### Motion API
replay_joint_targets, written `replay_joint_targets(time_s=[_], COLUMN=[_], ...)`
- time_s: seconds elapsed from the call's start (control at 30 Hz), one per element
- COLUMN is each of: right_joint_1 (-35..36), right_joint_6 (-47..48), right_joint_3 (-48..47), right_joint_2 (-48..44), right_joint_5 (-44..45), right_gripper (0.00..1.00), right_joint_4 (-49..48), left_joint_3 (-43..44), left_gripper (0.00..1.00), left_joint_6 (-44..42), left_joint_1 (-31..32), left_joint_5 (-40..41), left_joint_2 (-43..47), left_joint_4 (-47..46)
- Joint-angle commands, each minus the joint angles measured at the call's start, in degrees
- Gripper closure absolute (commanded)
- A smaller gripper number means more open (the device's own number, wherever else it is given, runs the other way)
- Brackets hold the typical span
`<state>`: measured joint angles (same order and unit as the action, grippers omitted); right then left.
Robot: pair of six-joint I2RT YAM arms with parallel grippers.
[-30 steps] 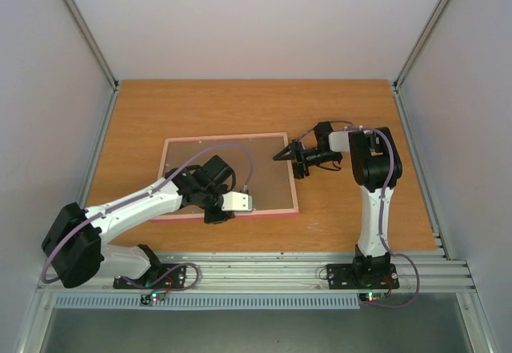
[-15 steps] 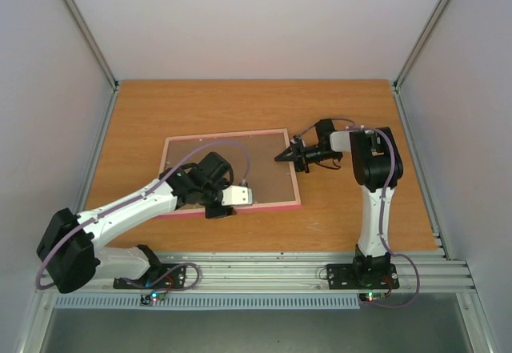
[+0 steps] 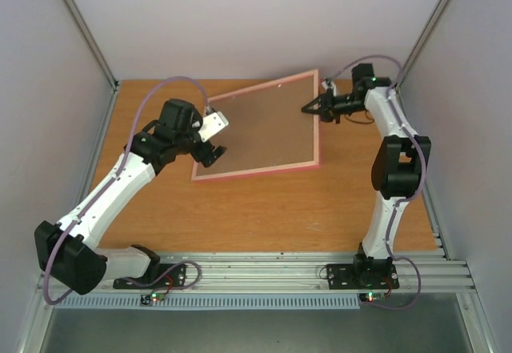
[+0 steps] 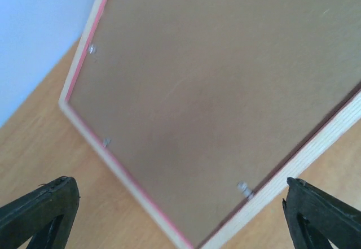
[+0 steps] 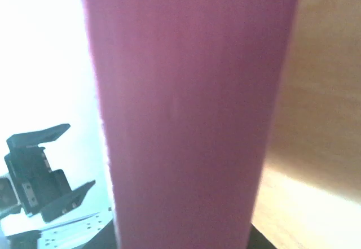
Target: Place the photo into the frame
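The frame (image 3: 260, 129) is over the middle of the surface (image 3: 264, 209), back side up. Its long axis runs left to right, skewed so the right end angles toward the far-right corner. It is a thin rectangle with a pink lip and a pale wood edge around a flat, matte brown board (image 4: 214, 79). 3 small metal tabs (image 4: 106, 143) sit along the inner edge. The right end effector (image 3: 318, 106) is pinched narrow on the frame's right rail. The left end effector (image 3: 210, 149) stands wide, holding nothing, just beside the frame's left corner. The surface is orange wood-grain.
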<state>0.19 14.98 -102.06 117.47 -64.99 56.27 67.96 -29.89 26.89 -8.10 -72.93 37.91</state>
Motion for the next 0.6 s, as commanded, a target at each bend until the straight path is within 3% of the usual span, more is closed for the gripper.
replay_joint_targets(time_s=[0.0, 0.13, 0.23, 0.43, 0.57], right_joint_1=[-2.51, -2.65, -2.62, -1.73, 2.91], right_joint_6=[17.11, 27.81, 33.64, 42.58, 49.79], right_joint_3=[-16.32, -34.47, -41.02, -39.22, -33.63], right_joint_2=[-4.34, -4.45, -6.58, -13.09, -17.63], right_joint_5=[5.31, 14.00, 20.94, 31.19, 38.38], right_gripper=[0.99, 0.99, 0.99, 0.99, 0.99], right_joint_4=[17.18, 23.75, 22.46, 11.54, 5.10], left_joint_3=[2.91, 3.99, 4.33, 3.82, 4.02], left_gripper=[0.01, 0.01, 0.01, 0.01, 0.01], left_joint_6=[4.45, 6.85, 9.67, 14.02, 14.69], left_joint_1=[-2.47, -4.86, -6.21, -8.39, -11.21], left_joint_5=[2.58, 4.41, 4.96, 6.08, 7.54], left_joint_2=[-1.73, -2.67, -3.16, -3.36, -4.05], left_joint_4=[-4.34, -6.55, -7.14, -8.28, -8.58])
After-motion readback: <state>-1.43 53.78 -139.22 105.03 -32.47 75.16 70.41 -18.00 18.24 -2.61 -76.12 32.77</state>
